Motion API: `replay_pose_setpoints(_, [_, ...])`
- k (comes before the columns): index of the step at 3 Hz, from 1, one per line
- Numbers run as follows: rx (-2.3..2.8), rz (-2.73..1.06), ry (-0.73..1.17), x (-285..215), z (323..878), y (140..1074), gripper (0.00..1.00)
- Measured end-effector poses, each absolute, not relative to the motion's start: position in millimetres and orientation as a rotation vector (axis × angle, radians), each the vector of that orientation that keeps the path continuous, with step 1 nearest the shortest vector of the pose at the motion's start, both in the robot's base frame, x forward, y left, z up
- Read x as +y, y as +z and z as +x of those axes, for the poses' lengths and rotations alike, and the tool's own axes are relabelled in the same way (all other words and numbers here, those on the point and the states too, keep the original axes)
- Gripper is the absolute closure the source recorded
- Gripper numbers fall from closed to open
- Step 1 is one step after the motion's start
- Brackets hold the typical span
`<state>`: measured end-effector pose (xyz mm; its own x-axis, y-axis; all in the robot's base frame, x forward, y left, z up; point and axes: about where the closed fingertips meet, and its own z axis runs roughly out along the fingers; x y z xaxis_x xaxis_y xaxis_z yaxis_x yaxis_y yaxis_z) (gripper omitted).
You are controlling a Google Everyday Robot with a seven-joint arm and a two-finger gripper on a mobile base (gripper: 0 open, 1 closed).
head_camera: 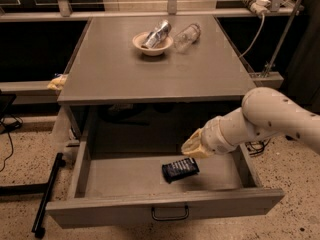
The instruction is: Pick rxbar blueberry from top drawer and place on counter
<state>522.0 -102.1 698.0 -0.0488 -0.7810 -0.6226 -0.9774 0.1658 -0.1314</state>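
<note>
Snack bar lies flat on the bottom of the open drawer, a little right of its middle. Just above it on the right hangs the gripper, over the drawer; whether its jaws are open or closed, I cannot tell.
</note>
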Motion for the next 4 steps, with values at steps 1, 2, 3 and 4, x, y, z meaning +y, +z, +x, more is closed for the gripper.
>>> replay_pose_setpoints(1, [1.878, -1.661, 0.449, -102.0, 521.6, 695.7, 1.00])
replay_pose_setpoints(2, [1.884, -1.679, 0.455, -101.9, 516.9, 687.9, 1.00])
replay_pose_setpoints(3, [1.889, -1.709, 0.444, -104.1, 512.5, 673.9, 0.81])
replay_pose_setpoints(4, [1.873, -1.745, 0.418, -107.4, 512.6, 661.2, 0.58])
